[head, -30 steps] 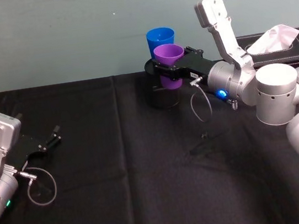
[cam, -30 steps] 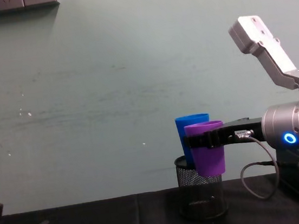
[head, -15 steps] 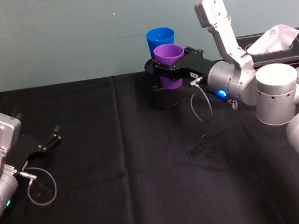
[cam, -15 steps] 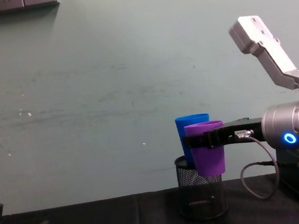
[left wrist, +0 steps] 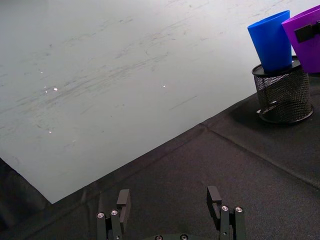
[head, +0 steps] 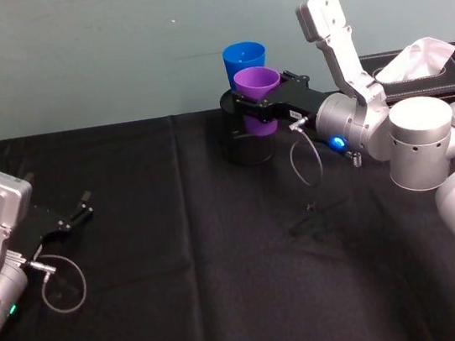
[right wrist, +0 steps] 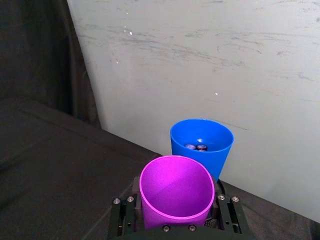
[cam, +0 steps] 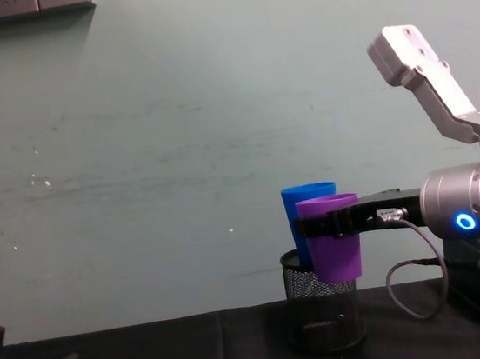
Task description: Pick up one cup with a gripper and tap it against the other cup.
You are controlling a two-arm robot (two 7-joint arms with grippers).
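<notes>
Head view has the right gripper (head: 256,103) pinching the purple cup (head: 257,90) aloft, with the blue cup (head: 244,56) (seated in a mesh holder (cam: 324,309)) just beyond at 11 o'clock. Pickup done; contact unclear, but the tap seems done. Left gripper (head: 81,212) rests spread.

A bare test bench in a lab or office corner: a table draped in plain black cloth (head: 188,312) is pushed against a scuffed pale teal painted wall (cam: 173,135). On the cloth near that wall stand a black wire-mesh pen holder (cam: 325,313) and a black leather tissue box (head: 443,72).
</notes>
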